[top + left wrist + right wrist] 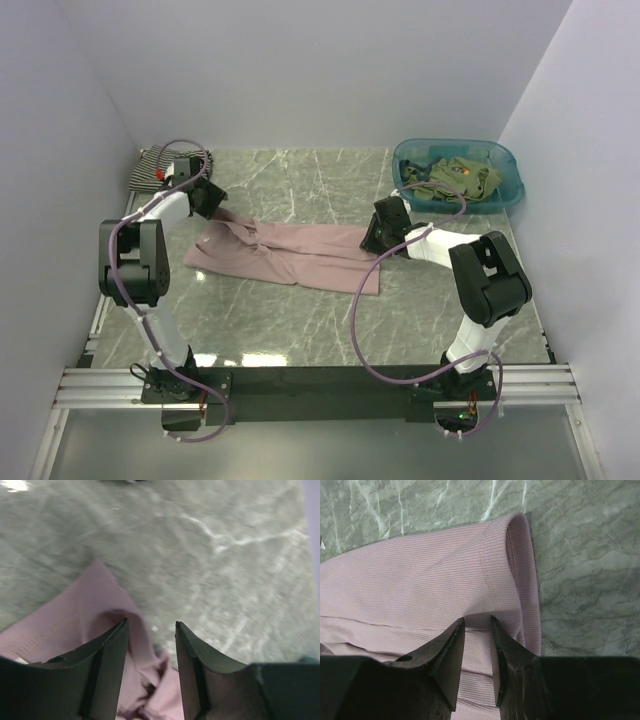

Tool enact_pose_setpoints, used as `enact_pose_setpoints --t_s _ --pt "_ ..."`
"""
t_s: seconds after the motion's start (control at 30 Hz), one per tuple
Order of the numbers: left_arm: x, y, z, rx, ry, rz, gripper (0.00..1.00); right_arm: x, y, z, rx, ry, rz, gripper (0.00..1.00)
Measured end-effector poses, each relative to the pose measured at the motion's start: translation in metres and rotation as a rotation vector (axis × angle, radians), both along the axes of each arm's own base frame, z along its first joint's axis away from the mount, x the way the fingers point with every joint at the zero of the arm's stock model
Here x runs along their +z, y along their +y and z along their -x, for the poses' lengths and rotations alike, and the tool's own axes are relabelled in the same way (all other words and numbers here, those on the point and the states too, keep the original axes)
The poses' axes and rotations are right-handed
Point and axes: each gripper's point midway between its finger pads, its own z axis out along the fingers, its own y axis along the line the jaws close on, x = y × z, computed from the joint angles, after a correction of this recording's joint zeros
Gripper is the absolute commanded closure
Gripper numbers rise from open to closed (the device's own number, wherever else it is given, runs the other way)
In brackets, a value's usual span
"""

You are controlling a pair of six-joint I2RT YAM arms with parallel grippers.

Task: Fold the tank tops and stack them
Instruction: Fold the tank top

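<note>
The dusty pink tank top (285, 256) lies folded in a long strip, bunched at its left end, across the middle of the table. My left gripper (208, 201) is over its far left end. In the left wrist view the gripper (151, 622) is open, with a bunched fold of the pink cloth (75, 625) between the jaws. My right gripper (378, 233) is on the top's right end. In the right wrist view the gripper (477, 619) is narrowly open, its tips resting on the ribbed pink cloth (420, 580) near the hem. The striped tank top (150, 166) lies at the back left. The olive green tops (455, 178) are in the basin.
The teal plastic basin (510, 185) stands at the back right by the right wall. White walls close in the left, back and right sides. The marble table (300, 320) has bare room in front of the pink top.
</note>
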Motion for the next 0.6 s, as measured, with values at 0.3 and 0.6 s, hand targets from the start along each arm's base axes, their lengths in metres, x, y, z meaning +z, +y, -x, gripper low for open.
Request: enact_pose_setpoints --t_s 0.3,0.6 --pt "-0.031 0.005 0.011 0.07 0.127 -0.04 0.58 0.0 0.0 0.0 0.001 0.0 0.0 0.65" --pt "-0.038 0.011 0.012 0.093 0.152 -0.076 0.99 0.0 0.0 0.0 0.003 0.0 0.001 0.66"
